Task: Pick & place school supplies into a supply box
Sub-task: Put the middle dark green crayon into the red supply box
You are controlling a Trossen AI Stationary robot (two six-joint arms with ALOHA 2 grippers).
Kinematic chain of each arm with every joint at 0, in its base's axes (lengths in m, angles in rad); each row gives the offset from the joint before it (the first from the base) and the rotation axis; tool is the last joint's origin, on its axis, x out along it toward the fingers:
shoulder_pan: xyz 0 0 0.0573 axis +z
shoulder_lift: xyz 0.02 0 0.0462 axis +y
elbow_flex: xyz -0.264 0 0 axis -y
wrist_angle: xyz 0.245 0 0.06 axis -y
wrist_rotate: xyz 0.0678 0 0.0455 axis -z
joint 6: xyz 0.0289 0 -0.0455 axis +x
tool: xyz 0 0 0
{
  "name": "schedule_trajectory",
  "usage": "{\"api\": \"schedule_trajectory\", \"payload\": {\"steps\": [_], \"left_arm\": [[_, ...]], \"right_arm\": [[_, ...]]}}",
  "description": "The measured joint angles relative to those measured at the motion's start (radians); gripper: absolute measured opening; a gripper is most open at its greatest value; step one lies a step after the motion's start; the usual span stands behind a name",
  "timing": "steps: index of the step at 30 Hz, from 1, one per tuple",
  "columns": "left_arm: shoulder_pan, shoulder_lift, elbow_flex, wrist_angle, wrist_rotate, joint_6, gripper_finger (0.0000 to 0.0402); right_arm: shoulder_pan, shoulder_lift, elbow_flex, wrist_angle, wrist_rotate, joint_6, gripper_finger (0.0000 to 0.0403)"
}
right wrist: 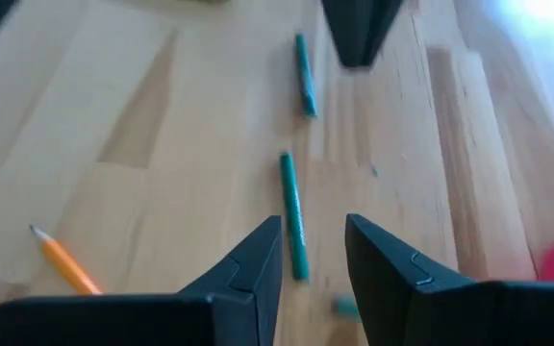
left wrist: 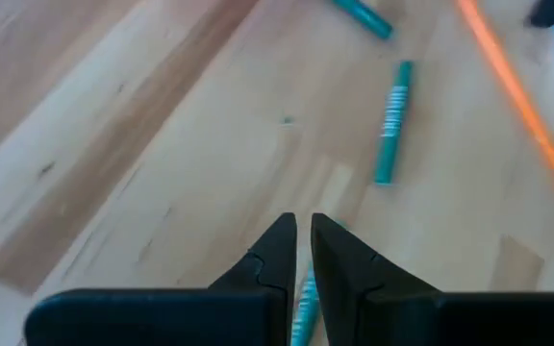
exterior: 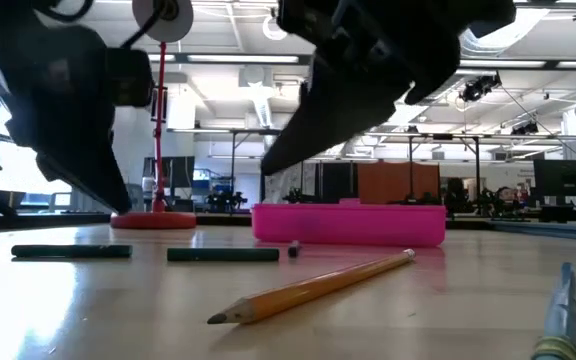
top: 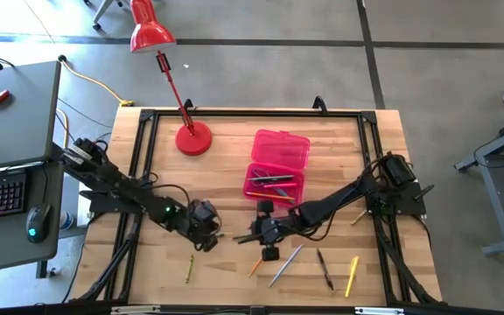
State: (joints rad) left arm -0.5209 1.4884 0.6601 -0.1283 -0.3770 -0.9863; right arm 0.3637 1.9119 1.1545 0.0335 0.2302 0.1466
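Observation:
The pink supply box point(top: 281, 147) lies open at the table's middle, several pens in its near half; it also shows in the low view point(exterior: 348, 224). Two green pens point(exterior: 71, 251) point(exterior: 223, 255) lie flat on the table, end to end. My left gripper point(top: 210, 226) point(left wrist: 304, 223) is all but shut just above the first pen point(left wrist: 306, 300). My right gripper point(top: 254, 236) point(right wrist: 311, 223) is open above the second pen point(right wrist: 294, 226), one finger on each side. Orange point(top: 256, 265), grey point(top: 285, 265), dark point(top: 325, 269) and yellow point(top: 352, 276) pencils lie near the front edge.
A red desk lamp stands with its round base point(top: 192, 140) at the far left, left of the box. An olive pencil point(top: 189, 267) lies at the front left. A small green bit point(right wrist: 344, 308) lies near the second pen. The grey pencil point(exterior: 313, 287) lies nearest the low camera.

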Motion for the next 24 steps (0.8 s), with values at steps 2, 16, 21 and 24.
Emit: {"api": "schedule_trajectory", "payload": {"steps": [2,16,21,24], "left_arm": [[-0.017,-0.011,0.000,0.005,-0.039,0.019,0.0069],[-0.023,-0.053,0.001,-0.009,-0.155,0.047,0.0069],[-0.022,-0.053,0.001,-0.008,-0.158,0.047,0.0069],[-0.023,-0.053,0.001,-0.008,-0.158,0.047,0.0069]], "right_arm": [[0.000,0.025,0.000,0.051,-0.002,-0.037,0.0096],[-0.054,0.202,0.001,0.234,-0.098,-0.102,0.0096],[-0.082,0.255,0.003,0.247,-0.138,-0.078,0.0091],[-0.083,0.291,0.004,0.262,-0.118,-0.104,0.0067]]}}
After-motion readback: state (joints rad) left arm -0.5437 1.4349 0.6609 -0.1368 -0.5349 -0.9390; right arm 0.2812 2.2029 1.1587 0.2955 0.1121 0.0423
